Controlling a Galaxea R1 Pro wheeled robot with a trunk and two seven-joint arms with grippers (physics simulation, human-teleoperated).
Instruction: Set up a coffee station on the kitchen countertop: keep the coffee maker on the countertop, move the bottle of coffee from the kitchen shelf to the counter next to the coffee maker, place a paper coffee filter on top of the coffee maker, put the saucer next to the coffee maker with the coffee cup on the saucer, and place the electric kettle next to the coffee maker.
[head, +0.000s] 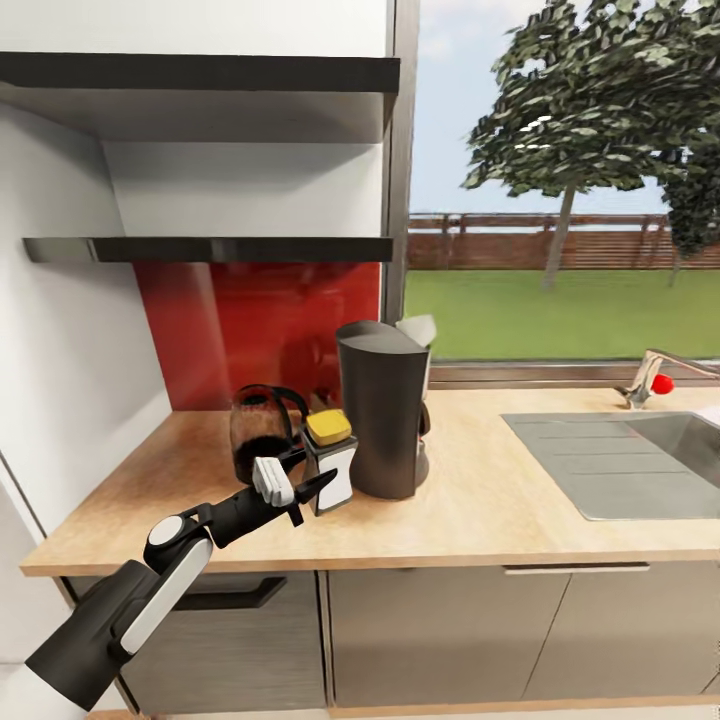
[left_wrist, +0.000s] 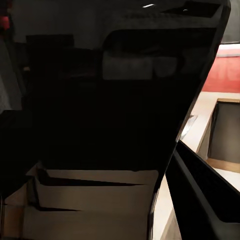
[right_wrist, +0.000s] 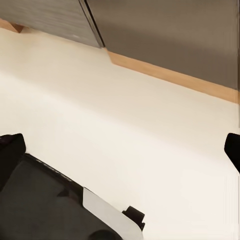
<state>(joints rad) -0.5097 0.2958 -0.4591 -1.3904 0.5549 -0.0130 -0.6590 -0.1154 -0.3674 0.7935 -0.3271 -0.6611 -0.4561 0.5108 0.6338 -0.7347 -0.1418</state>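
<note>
The bottle of coffee (head: 330, 462), with its yellow cap, stands on the countertop (head: 480, 510) just beside the coffee maker (head: 383, 408), on the side toward the countertop's left end, and our left gripper (head: 300, 488) is right at it, one dark finger at its left side and the other reaching across its lower front. We cannot tell from the head view whether the jaws are clamped on the bottle or have already parted, and the left wrist view gives us little beyond a big dark body close to the lens. Behind the bottle, nearer the red backsplash (head: 260, 320), sits the electric kettle (head: 262, 430), its dark handle arching toward the bottle's cap. A pale paper coffee filter (head: 417, 330) appears to rest on top of the coffee maker at its far corner. We judge the risk here to be in the crowding: bottle, kettle and machine stand almost touching, so a sideways pull of the gripper could tip the tall, narrow bottle into the kettle or drag it toward the front edge of the countertop. Lifting away while a finger catches the cap could topple it too. A nudge to the coffee maker could also shake the filter loose. Our right gripper (right_wrist: 120, 145) hangs over pale floor (right_wrist: 150, 110), its fingertips wide apart and empty.
</note>
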